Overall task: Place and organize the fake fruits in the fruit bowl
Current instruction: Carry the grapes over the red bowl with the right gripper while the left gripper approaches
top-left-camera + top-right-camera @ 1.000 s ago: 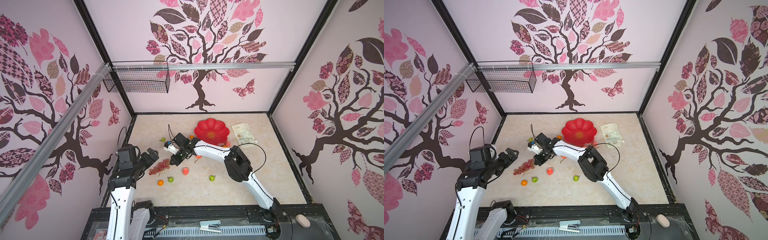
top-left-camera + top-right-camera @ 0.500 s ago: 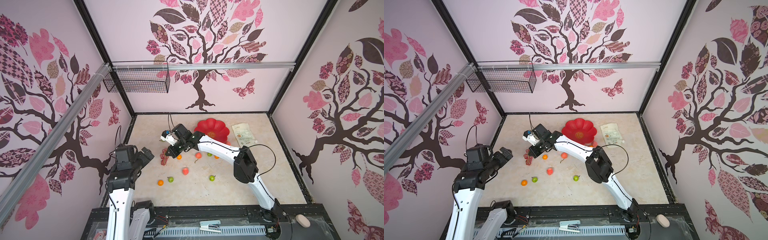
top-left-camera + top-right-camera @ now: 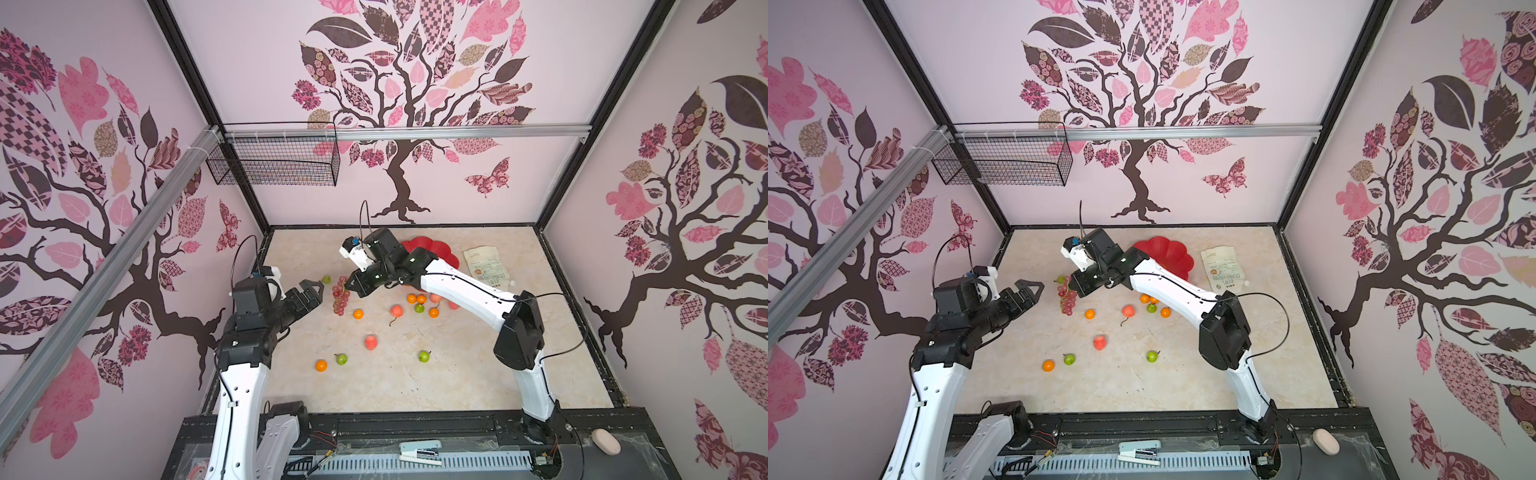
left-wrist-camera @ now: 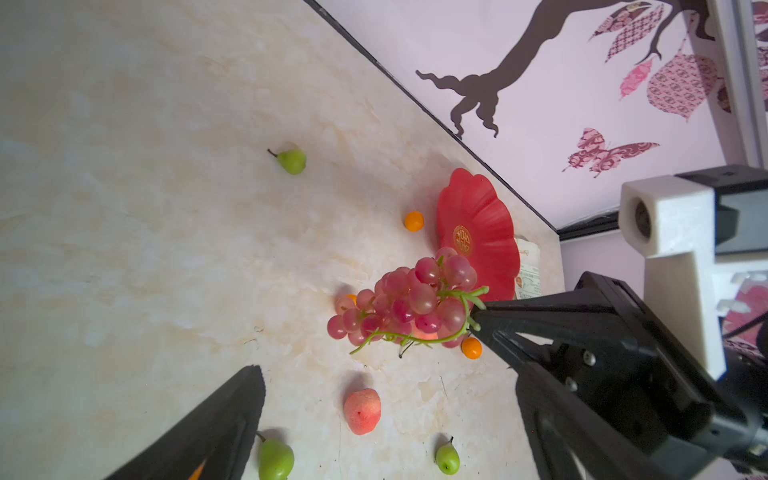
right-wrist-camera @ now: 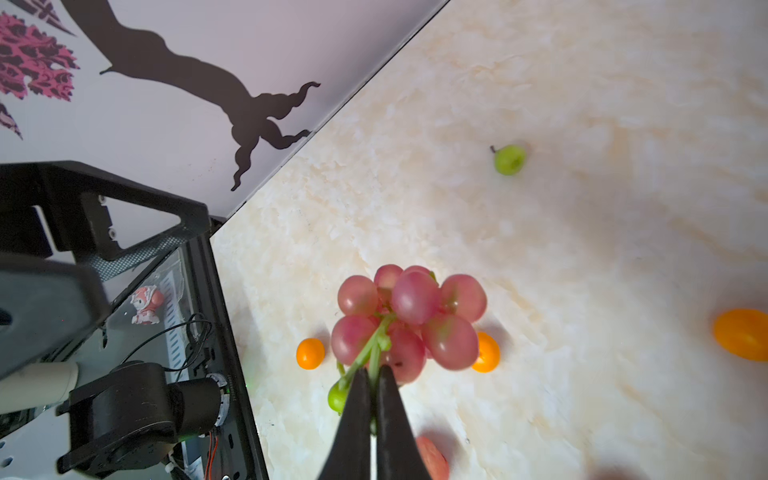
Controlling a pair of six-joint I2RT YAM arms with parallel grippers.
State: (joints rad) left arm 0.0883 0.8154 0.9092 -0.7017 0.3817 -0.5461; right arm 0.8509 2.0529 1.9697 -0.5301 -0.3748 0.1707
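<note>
Right fingers (image 5: 392, 424) tight on grape bunch (image 5: 411, 320), clear above tabletop (image 5: 602, 249)

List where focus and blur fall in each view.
Right wrist view: grape bunch soft, edge orange smeared. Left wrist view: grape bunch crisp, left tool's finger defocused. In both top views: table evenly lit, sharp.

Nothing reads clearly: the paper packet (image 3: 486, 268), right of centre in both top views, bears illegibly small print; the fruit bowl (image 4: 486, 208) centre carries a gold emblem (image 4: 462, 240)
</note>
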